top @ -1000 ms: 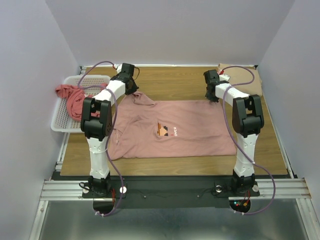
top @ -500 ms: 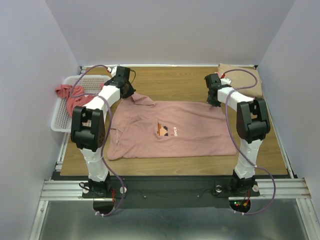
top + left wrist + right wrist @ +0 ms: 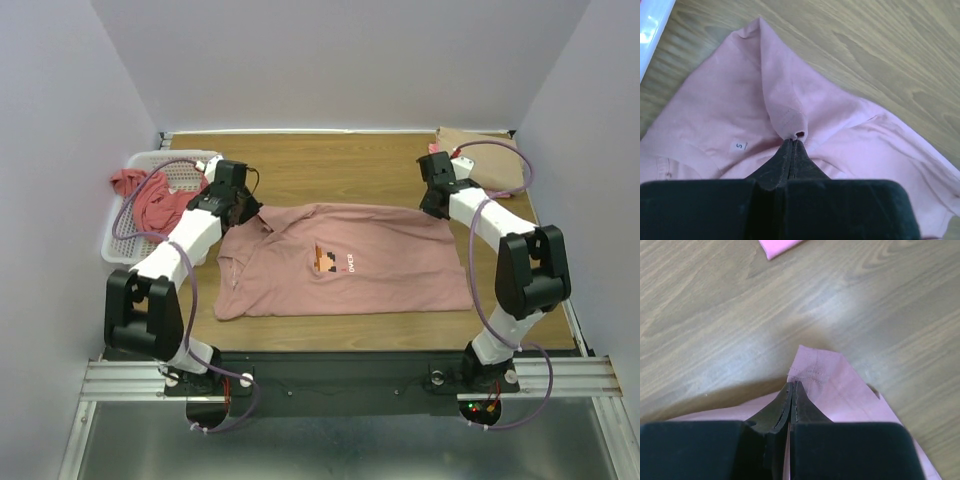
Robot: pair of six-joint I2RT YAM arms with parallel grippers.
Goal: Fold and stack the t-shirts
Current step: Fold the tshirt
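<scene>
The dusty-pink t-shirt [image 3: 340, 260] with a small pixel graphic lies spread across the table, its far edge lifted. My left gripper [image 3: 243, 210] is shut on the shirt's far left part; in the left wrist view [image 3: 792, 142] the jaws pinch a bunched fold [image 3: 787, 117] near the size label. My right gripper [image 3: 436, 208] is shut on the shirt's far right corner; in the right wrist view [image 3: 791, 385] the jaws pinch a hemmed corner [image 3: 817, 370]. A coral-red t-shirt [image 3: 150, 195] lies crumpled in the basket. A bit of bright pink cloth [image 3: 780, 246] shows on the wood.
The white mesh basket [image 3: 125, 240] stands at the table's left edge, next to my left arm. A folded tan garment [image 3: 490, 150] lies at the far right corner. Bare wood [image 3: 340, 165] lies beyond the shirt.
Both grippers have pulled toward the near side with the shirt's far edge in them. The left sleeve has been drawn in and the shirt's top edge now lies nearer.
</scene>
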